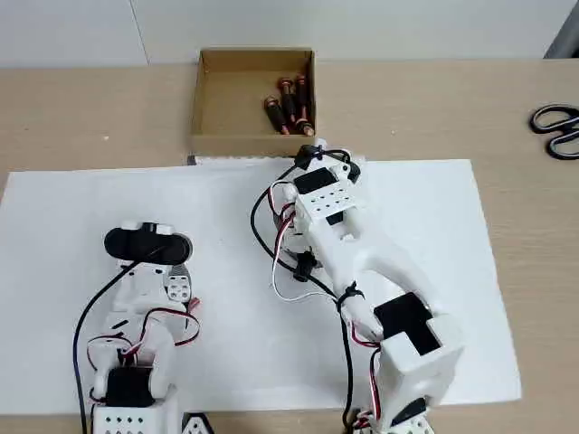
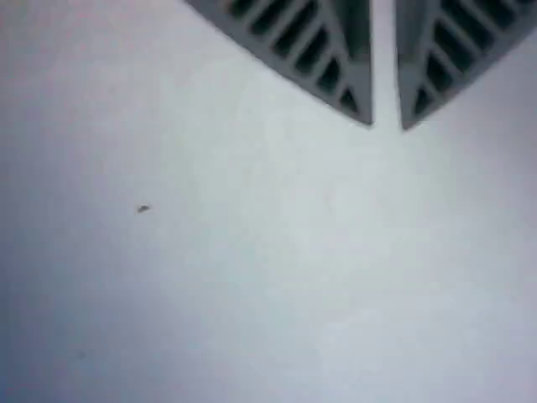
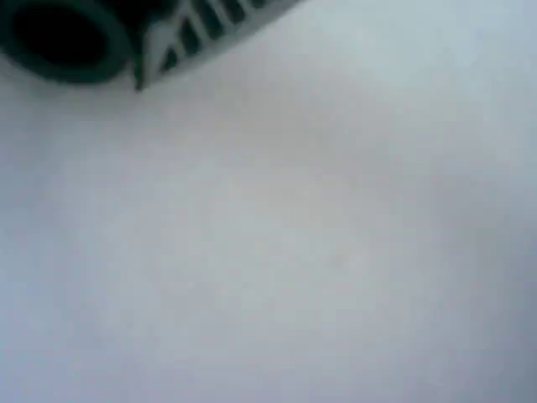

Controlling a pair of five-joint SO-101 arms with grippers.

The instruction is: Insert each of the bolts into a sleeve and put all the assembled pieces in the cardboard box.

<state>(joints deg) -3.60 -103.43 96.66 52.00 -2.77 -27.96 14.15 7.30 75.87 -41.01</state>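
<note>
Assembled bolt-and-sleeve pieces (image 1: 289,104), dark with coppery ends, lie bunched against the right-hand wall inside the open cardboard box (image 1: 231,99) at the far side of the table (image 1: 90,108); they overlap, so their count is hard to settle, though at least 3 show; the right gripper (image 1: 318,155) hangs just beside the box's near wall, close to its right corner, hidden from above by its own wrist and cables, so whether it is open or closed cannot be told; its wrist view catches a dark ring-shaped form (image 3: 59,38), too blurred to identify; the left gripper (image 2: 386,122) hangs over the white paper sheet (image 1: 452,235), tips drawn nearly together with only a thin slit between them, holding nothing; scissors (image 1: 554,127) lie at the table's right, partly cut off by the frame edge.
</note>
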